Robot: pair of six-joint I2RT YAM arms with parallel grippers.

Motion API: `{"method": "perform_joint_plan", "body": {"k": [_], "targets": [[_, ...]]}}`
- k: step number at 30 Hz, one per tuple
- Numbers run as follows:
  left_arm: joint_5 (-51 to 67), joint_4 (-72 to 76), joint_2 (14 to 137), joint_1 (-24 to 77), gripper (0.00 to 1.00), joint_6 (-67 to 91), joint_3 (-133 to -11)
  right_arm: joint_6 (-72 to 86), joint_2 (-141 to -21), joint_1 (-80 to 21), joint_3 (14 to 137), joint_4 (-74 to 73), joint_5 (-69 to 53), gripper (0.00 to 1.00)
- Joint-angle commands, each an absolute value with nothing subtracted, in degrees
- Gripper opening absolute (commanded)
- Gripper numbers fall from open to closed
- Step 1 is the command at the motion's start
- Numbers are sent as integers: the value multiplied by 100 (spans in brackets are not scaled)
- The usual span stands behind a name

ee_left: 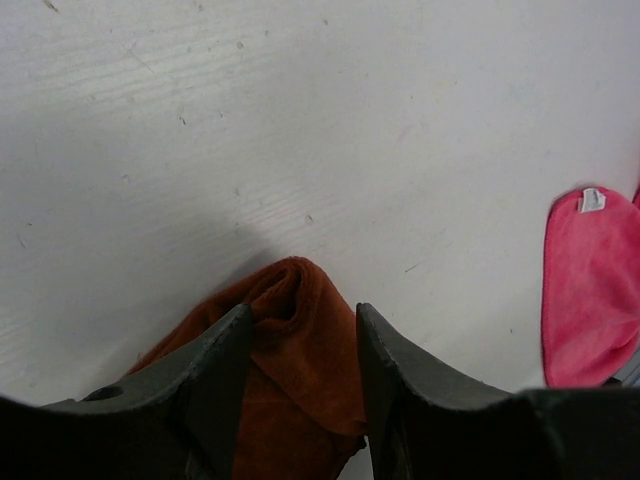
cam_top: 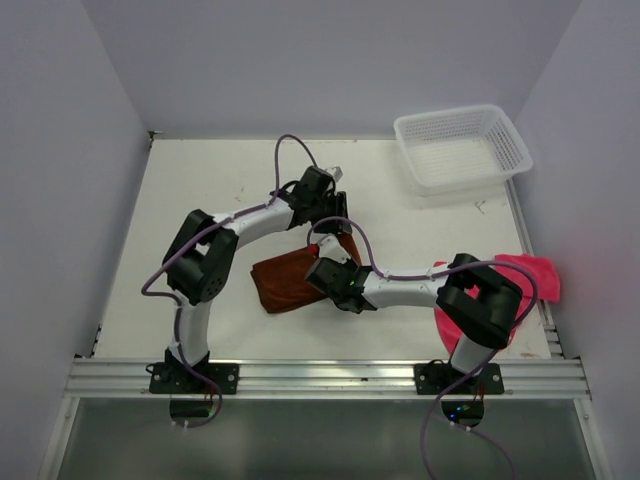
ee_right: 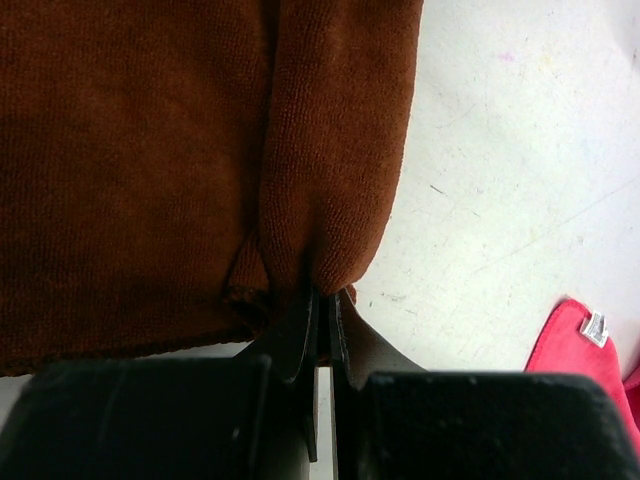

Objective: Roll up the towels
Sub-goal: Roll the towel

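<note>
We are on the first of the two towels. The rust-brown towel lies in the middle of the overhead frame, between the two arms. One edge is turned over into a thick fold, which runs down the centre of the right wrist view.

The right gripper has its fingers pressed together on the near end of that fold, pinching the cloth. The left gripper stands with its fingers apart, one on each side of the bunched far end of the same towel at the bottom centre of its view. It is not clamped on anything.

We judge the roll to be barely begun, with one turn at most. The next move calls for the left fingers to close on their end, so both ends are held. Then both arms should carry the fold over together and evenly, or the roll will go crooked.

The bright pink towel waits at the right edge of the overhead frame, partly under the right arm and unrolled. The white mesh basket sits in the upper right, well apart from both.
</note>
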State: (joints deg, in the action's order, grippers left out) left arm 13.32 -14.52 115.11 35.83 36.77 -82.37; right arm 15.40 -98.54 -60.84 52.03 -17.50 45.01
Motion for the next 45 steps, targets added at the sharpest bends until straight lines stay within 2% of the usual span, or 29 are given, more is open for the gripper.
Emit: {"method": "perform_joint_plan", "body": {"k": [1, 15, 19, 21, 25, 26, 29, 39, 45], "targets": [[950, -2012, 11601, 3665, 50, 3358, -8578, 1723, -9852, -6108, 5150, -1503, 4395, 0], [352, -2066, 12498, 3762, 49, 3173, -8789, 1723, -9993, -6100, 5194, -1380, 4271, 0], [237, -2065, 12621, 3762, 45, 3129, -8789, 1705, -9975, -6100, 5177, -1318, 4219, 0], [202, -2092, 12621, 3762, 41, 3111, -8780, 1688, -9975, -6100, 5177, -1318, 4219, 0], [202, -2101, 12542, 3770, 24, 3103, -8728, 1670, -9958, -6100, 5168, -1318, 4245, 0], [202, -2092, 12507, 3762, 13, 3103, -8701, 1661, -9958, -6100, 5168, -1336, 4289, 0], [202, -2039, 12419, 3762, 0, 3120, -8605, 1687, -9914, -6108, 5194, -1432, 4447, 0], [1063, -247, 11628, 3463, 0, 3594, -7383, 1407, -10203, -6372, 5519, -1863, 5528, 0], [1037, -386, 11373, 3235, 5, 3445, -7357, 1380, -10827, -6688, 5932, -2162, 5941, 0]]}}
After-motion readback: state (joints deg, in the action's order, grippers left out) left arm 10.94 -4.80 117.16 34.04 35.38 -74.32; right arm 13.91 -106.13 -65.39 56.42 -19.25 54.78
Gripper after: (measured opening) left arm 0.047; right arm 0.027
